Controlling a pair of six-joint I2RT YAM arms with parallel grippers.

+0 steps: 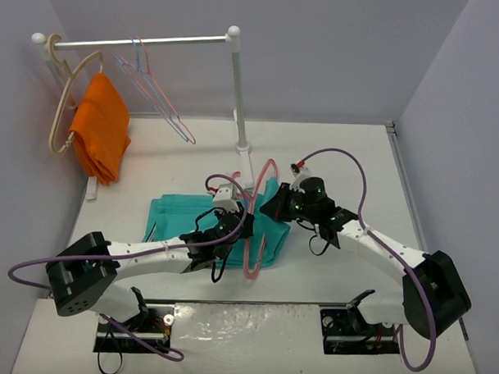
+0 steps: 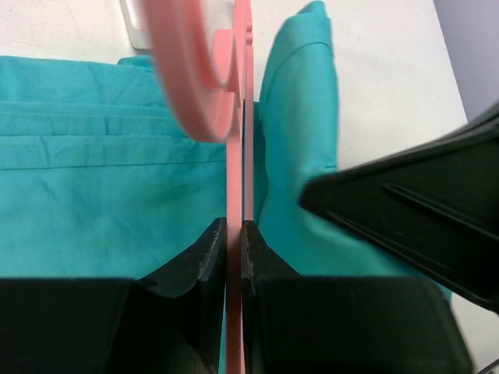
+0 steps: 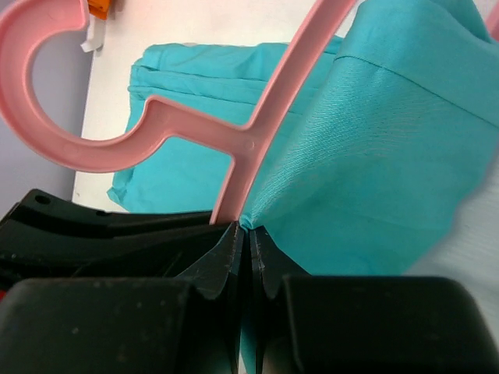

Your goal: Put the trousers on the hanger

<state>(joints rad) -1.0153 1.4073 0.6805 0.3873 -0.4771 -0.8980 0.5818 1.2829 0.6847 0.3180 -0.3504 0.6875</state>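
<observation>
The teal trousers (image 1: 183,216) lie spread on the table, their right end lifted. The salmon-pink hanger (image 1: 259,220) stands on edge over them. My left gripper (image 1: 234,225) is shut on the hanger's bar (image 2: 235,195), with the hook (image 2: 191,86) ahead of it. My right gripper (image 1: 275,206) is shut on a fold of the trousers (image 3: 374,148) right beside the hanger (image 3: 265,117) and holds that end up. The right gripper shows dark at the right of the left wrist view (image 2: 421,202).
A white rack (image 1: 236,96) stands at the back with a thick beige hanger (image 1: 65,107) carrying an orange cloth (image 1: 99,137), and thin pale blue and pink hangers (image 1: 158,93). Grey walls close in the table on the left, back and right.
</observation>
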